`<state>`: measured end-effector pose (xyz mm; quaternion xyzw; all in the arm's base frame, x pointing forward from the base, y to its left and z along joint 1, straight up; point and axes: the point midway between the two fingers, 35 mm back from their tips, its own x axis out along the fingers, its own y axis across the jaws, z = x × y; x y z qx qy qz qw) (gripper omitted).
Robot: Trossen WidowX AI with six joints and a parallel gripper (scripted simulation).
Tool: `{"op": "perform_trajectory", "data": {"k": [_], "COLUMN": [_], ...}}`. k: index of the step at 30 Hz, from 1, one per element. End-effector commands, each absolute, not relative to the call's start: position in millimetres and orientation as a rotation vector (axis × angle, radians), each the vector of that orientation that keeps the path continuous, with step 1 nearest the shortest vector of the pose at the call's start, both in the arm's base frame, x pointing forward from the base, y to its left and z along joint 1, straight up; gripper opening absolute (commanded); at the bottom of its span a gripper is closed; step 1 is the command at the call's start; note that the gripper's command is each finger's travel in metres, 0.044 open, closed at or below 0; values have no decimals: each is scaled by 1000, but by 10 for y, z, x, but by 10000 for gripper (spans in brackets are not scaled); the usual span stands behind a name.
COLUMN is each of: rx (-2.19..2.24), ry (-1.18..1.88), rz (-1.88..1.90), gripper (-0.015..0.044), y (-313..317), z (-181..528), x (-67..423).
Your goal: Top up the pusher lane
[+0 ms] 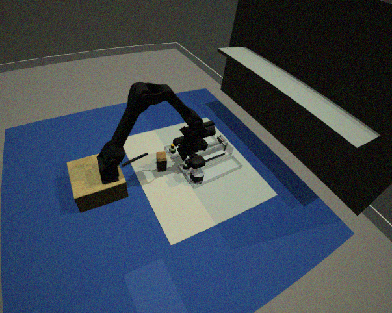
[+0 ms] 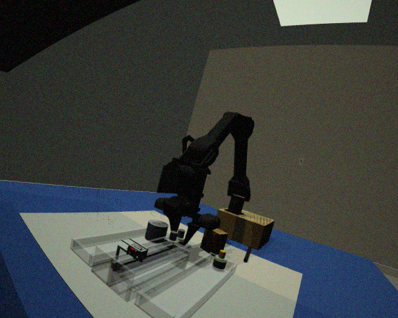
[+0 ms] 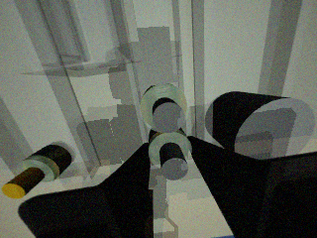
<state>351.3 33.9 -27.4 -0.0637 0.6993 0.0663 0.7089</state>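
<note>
My gripper [image 1: 187, 163] [image 2: 179, 238] [image 3: 167, 143] is shut on a small grey-capped jar with a pale green shoulder. The held jar [image 2: 181, 233] [image 3: 169, 149] is at the front end of the sprung lane, the lane with the black rail [image 1: 214, 156] [image 2: 156, 253]. The matching lane jar [image 2: 173, 235] [image 3: 163, 96] stands directly behind it, near or touching; the frames do not settle which. Whether the held jar rests on the lane floor is hidden by the fingers and jars. The pusher plate and the low front stop do not show clearly.
A wide dark jar [image 1: 197, 176] [image 2: 156, 230] [image 3: 225, 116] stands at the front of one neighbouring lane. A yellow-capped jar [image 1: 171, 149] [image 2: 220, 262] [image 3: 41, 168] stands at the front of the other. A brown block [image 1: 161, 162] [image 2: 213, 241] stands nearer the arm's base.
</note>
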Motion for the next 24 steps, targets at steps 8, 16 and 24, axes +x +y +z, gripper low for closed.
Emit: {"op": "perform_trajectory", "data": {"k": [8,16,24], "rx": [-137,-137,-137], "ry": [1543,1544,1544], "rz": [145,145,145], "gripper": [0,0,0], "y": [340,337,335], "z": [-273,-274,-274], "x": [3512,3499,3485]}}
